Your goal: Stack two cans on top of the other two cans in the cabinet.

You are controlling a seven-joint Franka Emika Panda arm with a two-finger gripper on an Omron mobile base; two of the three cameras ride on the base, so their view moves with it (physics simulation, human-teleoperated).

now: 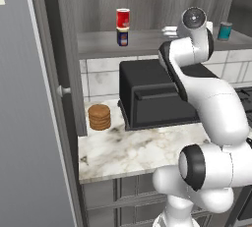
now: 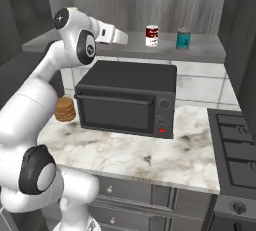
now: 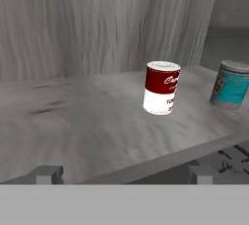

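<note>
On the cabinet's grey shelf [image 1: 98, 42] a plain red can [image 1: 122, 18] stands upright on top of the short dark blue can [image 1: 122, 37]. Further right along the shelf [image 2: 210, 50] are the red can with a white band [image 2: 152, 36] and the teal can [image 2: 183, 39], side by side and apart. My gripper [image 2: 123, 38] hovers at shelf height, left of the banded can. It is open, with nothing between its fingertips [image 3: 48, 174]. The hand view has the banded can [image 3: 162, 87] ahead of centre and the teal can [image 3: 232, 84] to its right. My arm hides the banded can in the left base view.
A black microwave-like box [image 2: 127, 97] sits on the marble counter [image 1: 128, 152] under the shelf. A stack of brown round biscuits [image 1: 99, 117] stands to its left. A stove top [image 2: 237, 140] lies at the right and a tall grey panel [image 1: 24, 123] at the left.
</note>
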